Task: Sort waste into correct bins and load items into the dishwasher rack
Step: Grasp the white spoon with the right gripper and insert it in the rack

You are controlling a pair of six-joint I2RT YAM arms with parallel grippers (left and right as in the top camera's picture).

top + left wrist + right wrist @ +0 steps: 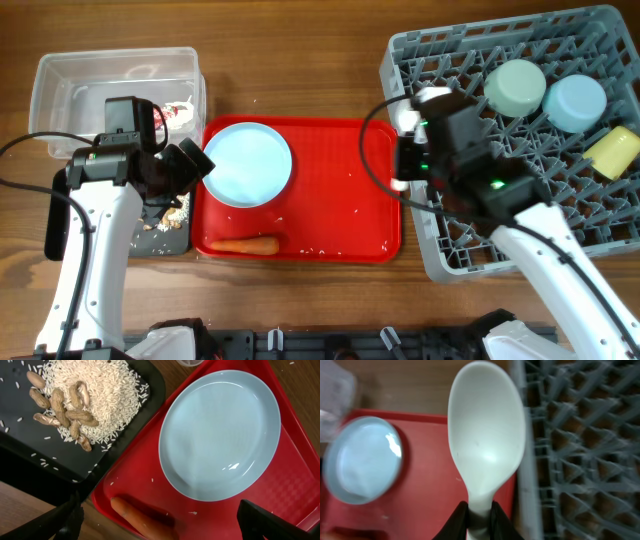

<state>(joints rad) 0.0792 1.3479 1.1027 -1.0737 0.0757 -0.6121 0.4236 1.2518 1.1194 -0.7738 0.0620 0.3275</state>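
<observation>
My left gripper is open and empty, above the left edge of the red tray. In the left wrist view its fingers straddle the orange carrot. The light blue plate lies on the red tray, also in the left wrist view. The carrot lies at the tray's front. My right gripper is shut on the white spoon, held over the gap between the red tray and the grey dishwasher rack. The rack holds a pale green bowl, a light blue bowl and a yellow cup.
The clear tub stands at the back left with a red-and-white wrapper inside. The black tray holds rice and peanuts. Rice grains are scattered on the red tray.
</observation>
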